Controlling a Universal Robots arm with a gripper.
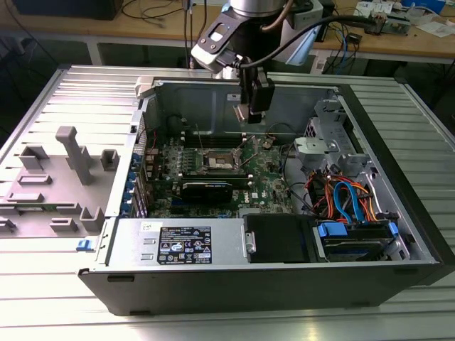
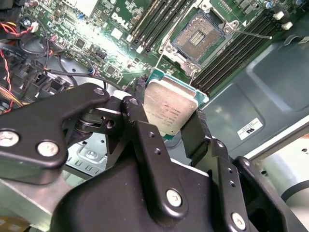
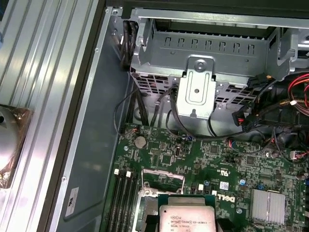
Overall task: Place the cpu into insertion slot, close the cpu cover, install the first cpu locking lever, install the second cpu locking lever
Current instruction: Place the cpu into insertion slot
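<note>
My gripper (image 2: 169, 108) is shut on the cpu (image 2: 170, 110), a flat square chip with a silvery top, clamped by its edges between two black fingers (image 2: 137, 104). In the exterior view the gripper (image 1: 249, 117) hangs inside the open computer case, above the green board and a little to the exterior view's right of the insertion slot (image 1: 215, 162). The insertion slot (image 2: 199, 37) has a dark centre and lies uncovered, apart from the chip. A thin metal frame, the cpu cover (image 3: 164, 173), stands at the slot's edge just beyond the cpu (image 3: 186, 217). Two wire levers (image 2: 251, 34) are swung out.
Black memory slots (image 2: 159, 19) flank the socket. A long black card (image 1: 206, 188) lies across the board. A metal drive cage (image 3: 198, 87) and coloured cables (image 1: 341, 195) fill the case's right side. A grey fixture (image 1: 71, 160) stands on the table at the exterior view's left.
</note>
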